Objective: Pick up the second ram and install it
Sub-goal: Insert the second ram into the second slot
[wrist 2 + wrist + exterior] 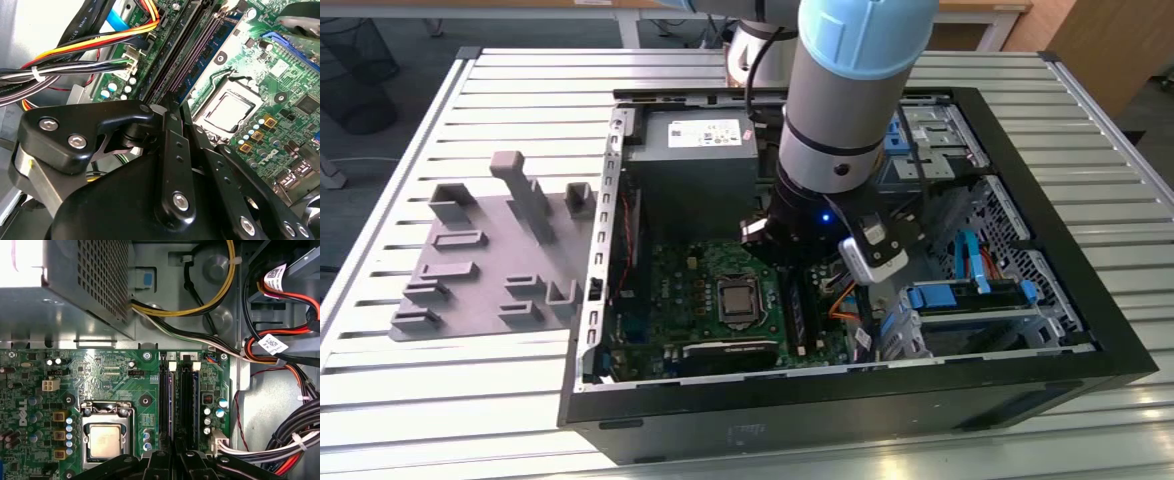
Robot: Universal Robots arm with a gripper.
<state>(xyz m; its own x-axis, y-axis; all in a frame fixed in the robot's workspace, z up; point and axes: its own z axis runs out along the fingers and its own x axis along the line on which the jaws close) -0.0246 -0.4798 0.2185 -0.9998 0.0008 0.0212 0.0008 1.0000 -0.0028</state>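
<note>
My gripper (176, 454) hangs low inside the open computer case (1067, 360), right above the middle of the long black slot rails (166, 395) on the green motherboard (110, 375). In the second wrist view its black linkage covers the foreground and the gripper (172, 107) meets the rails (192, 50) partway along their length. The second ram is hidden: the gripper's body covers the spot between its tips, and I cannot pick the strip out among the rails. In the exterior view the arm (847, 110) reaches down into the case beside the processor socket (738, 300).
A grey holder tray (494, 260) with upright blocks lies on the slatted table at the exterior view's left. Bundled cables (280, 440) run close beside the rails. The power supply (700, 160) and drive cages (974, 300) flank the arm inside the case.
</note>
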